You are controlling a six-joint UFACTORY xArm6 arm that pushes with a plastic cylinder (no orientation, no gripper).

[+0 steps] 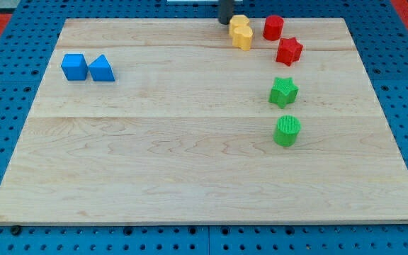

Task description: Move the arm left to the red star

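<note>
Tip (225,22) sits just left of yellow blocks (241,32); red star (289,51) lies beyond them. Direct approach shoves yellows into star. No pincer on this rod.

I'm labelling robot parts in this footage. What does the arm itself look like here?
Only a short piece of it shows: my tip, the lower end of a dark, nearly black rod, plain and cylindrical, at the view's top edge, just left of the yellow block. No cables, markings or jaws are visible; the rest of the arm is out of frame.
</note>
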